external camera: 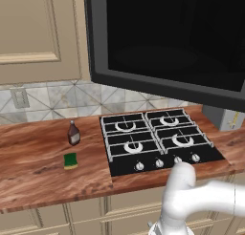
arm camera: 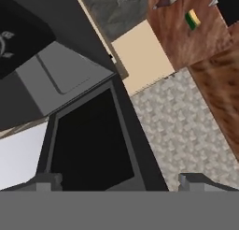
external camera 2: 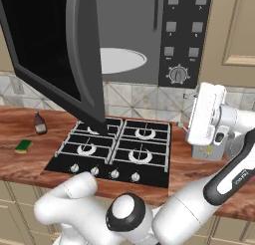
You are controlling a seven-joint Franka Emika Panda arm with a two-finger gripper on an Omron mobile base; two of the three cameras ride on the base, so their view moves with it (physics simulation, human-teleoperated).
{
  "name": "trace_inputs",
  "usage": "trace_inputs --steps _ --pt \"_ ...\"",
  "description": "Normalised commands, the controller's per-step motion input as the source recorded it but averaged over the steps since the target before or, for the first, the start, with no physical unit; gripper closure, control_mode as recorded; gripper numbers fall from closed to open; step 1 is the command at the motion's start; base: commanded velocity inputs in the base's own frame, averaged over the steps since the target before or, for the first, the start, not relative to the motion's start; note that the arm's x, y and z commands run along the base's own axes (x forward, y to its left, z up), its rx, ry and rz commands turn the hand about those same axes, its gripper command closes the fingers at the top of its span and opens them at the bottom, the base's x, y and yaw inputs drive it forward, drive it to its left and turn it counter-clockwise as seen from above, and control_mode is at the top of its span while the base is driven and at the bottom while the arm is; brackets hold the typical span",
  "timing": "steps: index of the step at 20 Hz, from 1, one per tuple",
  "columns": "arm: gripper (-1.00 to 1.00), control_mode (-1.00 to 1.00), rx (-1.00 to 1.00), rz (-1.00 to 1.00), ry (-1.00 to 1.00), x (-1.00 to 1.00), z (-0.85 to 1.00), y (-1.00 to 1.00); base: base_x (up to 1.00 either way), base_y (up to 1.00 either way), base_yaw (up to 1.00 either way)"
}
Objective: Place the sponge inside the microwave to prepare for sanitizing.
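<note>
At left of the frame the sponge (external camera: 71, 160) is green over yellow, on a reddish-brown wood-grain counter (external camera: 33, 162). The microwave (external camera 2: 134, 35) is black with grey interior; the bottle (external camera: 73, 133) brown.

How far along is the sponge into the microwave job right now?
Done: the microwave door hangs open, turntable exposed. In hand: nothing; the gripper is open and empty. Left: the sponge lies on the counter beside the brown bottle, to be picked up and placed inside.
</note>
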Motion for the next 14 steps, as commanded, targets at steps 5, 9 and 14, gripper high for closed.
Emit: trace_inputs --steps 5,9,14 --pt "-1.0 -1.0 -0.12 -0.05 0.06 0.32 0.03 0.38 0.0 0.0 0.0" --pt "-1.0 -1.0 -0.02 -0.01 0.06 0.23 0.09 0.23 0.0 0.0 0.0" --pt "-1.0 -1.0 -0.02 -0.13 0.0 0.0 0.05 0.82 0.0 0.0 0.0"
